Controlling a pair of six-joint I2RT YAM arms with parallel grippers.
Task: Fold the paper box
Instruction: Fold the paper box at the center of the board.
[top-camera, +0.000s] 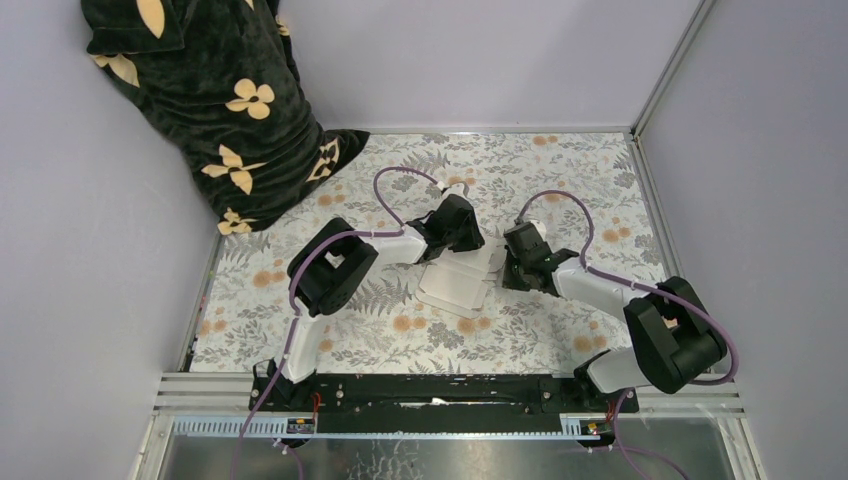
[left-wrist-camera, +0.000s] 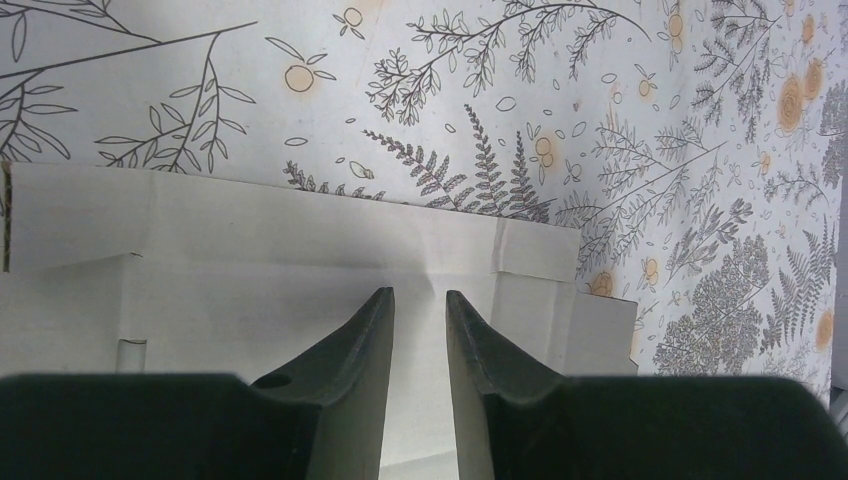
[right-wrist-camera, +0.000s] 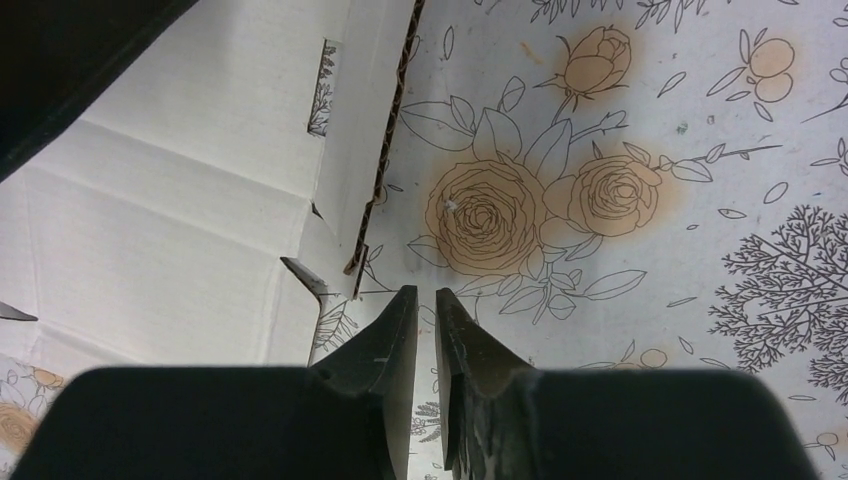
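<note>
Overhead, the paper box lies flat on the floral tablecloth between both arms. Close up, the left gripper is over its white panel, jaws narrowly apart — whether they pinch anything I cannot tell. The right gripper — a slit apart, empty — sits just beside the box's corrugated edge.

**Desk:** The left arm and right arm, seen from above: how are they built?

**Photographer:** White shells on the links, with bulky, round-cornered black housings at the joints. A purple cable runs along each arm, and both bases are bolted to a black rail.

**Desk:** And the tips?

**Photographer:** The left gripper and right gripper each carry two dark, tapering fingers. A broad black body sits behind each pair.
</note>
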